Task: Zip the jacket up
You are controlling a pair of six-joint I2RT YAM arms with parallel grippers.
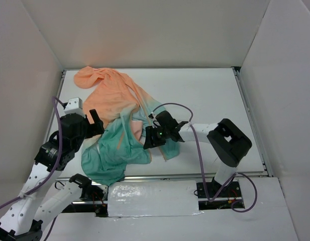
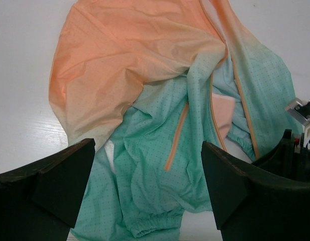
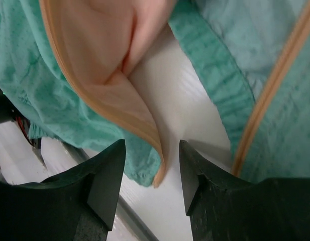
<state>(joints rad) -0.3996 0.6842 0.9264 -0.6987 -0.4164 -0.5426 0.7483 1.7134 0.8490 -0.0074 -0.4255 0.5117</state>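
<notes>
The jacket (image 1: pixel 112 100) lies crumpled on the white table, peach-orange at the far end and teal (image 1: pixel 114 150) near me, its front open. My left gripper (image 1: pixel 97 123) is open and empty at the jacket's left edge; in the left wrist view its gripper (image 2: pixel 147 155) hovers over the teal hem (image 2: pixel 155 221), with the orange zipper edges (image 2: pixel 213 115) running apart. My right gripper (image 1: pixel 150 135) is half open and closing at the hem's right side. In the right wrist view its gripper (image 3: pixel 150 155) straddles the bottom end of one orange zipper edge (image 3: pixel 157 173); the other edge (image 3: pixel 275 85) lies to the right.
White walls enclose the table (image 1: pixel 205 95) on three sides. A white padded strip (image 1: pixel 152 198) covers the near edge between the arm bases. A purple cable (image 1: pixel 195 135) loops over the right arm. A short orange pocket zipper (image 2: pixel 177 135) shows on the teal cloth.
</notes>
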